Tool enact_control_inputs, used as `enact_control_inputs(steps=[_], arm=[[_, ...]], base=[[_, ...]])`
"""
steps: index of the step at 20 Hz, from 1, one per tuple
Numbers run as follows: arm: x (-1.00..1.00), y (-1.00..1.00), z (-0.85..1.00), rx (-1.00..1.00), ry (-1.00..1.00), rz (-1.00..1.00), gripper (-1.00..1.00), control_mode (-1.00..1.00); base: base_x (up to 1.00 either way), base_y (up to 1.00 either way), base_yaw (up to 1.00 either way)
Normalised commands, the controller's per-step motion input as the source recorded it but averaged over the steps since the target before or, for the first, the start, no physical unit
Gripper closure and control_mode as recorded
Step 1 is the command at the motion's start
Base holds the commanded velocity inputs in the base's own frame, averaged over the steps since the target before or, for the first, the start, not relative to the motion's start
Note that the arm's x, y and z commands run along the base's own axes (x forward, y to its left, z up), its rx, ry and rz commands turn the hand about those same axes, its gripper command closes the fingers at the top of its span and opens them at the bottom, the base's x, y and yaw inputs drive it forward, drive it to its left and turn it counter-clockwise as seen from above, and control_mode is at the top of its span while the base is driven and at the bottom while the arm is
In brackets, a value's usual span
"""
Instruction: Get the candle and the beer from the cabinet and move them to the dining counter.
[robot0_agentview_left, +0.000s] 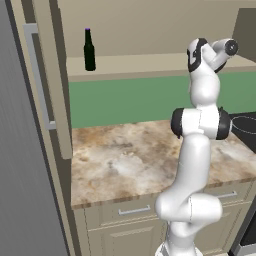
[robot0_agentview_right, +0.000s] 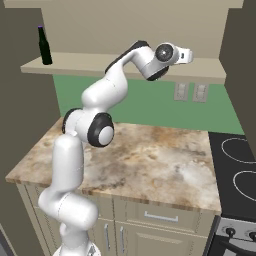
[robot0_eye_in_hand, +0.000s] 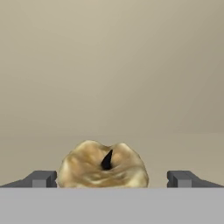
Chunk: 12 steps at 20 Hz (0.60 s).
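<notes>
A green wall (robot0_agentview_right: 150, 105) runs behind a marbled brown-and-cream stone worktop (robot0_agentview_right: 150, 165), which sits on beige drawer units (robot0_agentview_left: 135, 220) with short silver handles (robot0_agentview_right: 161, 216). Two pale outlets (robot0_agentview_right: 190, 91) are set into the green wall. A black stovetop (robot0_agentview_right: 237, 170) with ring burners adjoins the worktop on the right. On the left a beige cabinet door beside a tall grey appliance (robot0_agentview_left: 20, 165) carries a long vertical handle (robot0_agentview_left: 37, 75). The light is flat and even.

Home kitchen — stone worktop (robot0_agentview_right: 150, 160), beige drawers (robot0_agentview_left: 134, 211), stove burners (robot0_agentview_right: 240, 165), green backsplash (robot0_agentview_left: 140, 97)
</notes>
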Motion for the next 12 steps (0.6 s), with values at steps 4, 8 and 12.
enact_control_inputs(steps=[4, 8, 12], arm=[[0.00, 0.00, 0.00, 0.00, 0.00, 0.00, -1.00, -1.00], [0.00, 0.00, 0.00, 0.00, 0.00, 0.00, -1.00, -1.00], [0.00, 0.00, 0.00, 0.00, 0.00, 0.00, 1.00, -1.00]], base=[[0.00, 0.00, 0.00], [0.00, 0.00, 0.00], [0.00, 0.00, 0.00]])
